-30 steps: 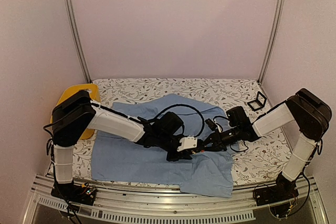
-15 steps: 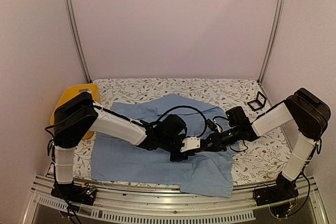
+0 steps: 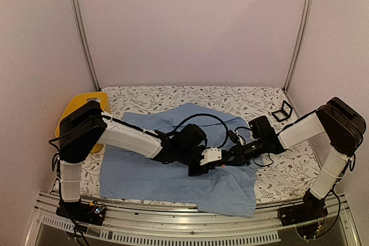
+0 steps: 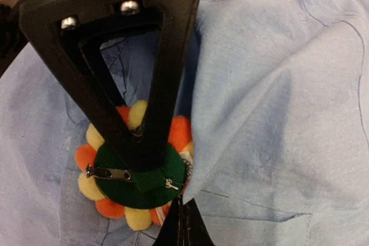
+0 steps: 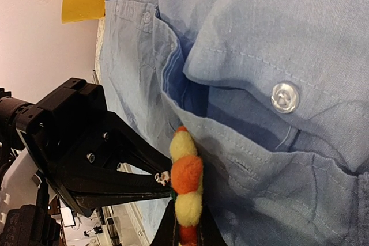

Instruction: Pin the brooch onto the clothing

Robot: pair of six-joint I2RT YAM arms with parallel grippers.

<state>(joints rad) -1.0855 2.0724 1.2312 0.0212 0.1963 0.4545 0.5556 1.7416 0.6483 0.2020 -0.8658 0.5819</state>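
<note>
Near edge: the clothing (image 3: 144, 171) is lying spread on the floral table cover (image 3: 173, 93), hem toward the arm bases, with nothing happening there. Mid-shirt: both arms are meeting tip to tip. The change is on the left side. The left gripper (image 5: 157, 178), whose jaws were standing a little apart a second ago, is now showing them drawn fully together. The overhead view also has it sliding slightly right, closer to its partner. Its tips are sitting right at the small silver pin fitting on the back of the brooch (image 4: 130, 195); cannot tell whether they are nipping the wire or only pressing beside it. The right gripper (image 4: 141, 162) is not changing. It is staying clamped on the brooch, one finger across the green back, holding the flower edge-on against a stitched pocket hem (image 5: 242, 142), near a white button (image 5: 285, 97). A fold of blue cloth is lying against the brooch's right side. Reading: the pinning step is looking under way, left working the clasp while right is steadying. No view is showing the pin through the fabric, so not counting it fastened. Far left, the yellow basket (image 3: 75, 108) is sitting, and far right the small black frame (image 3: 282, 111), both well apart from the work.
</note>
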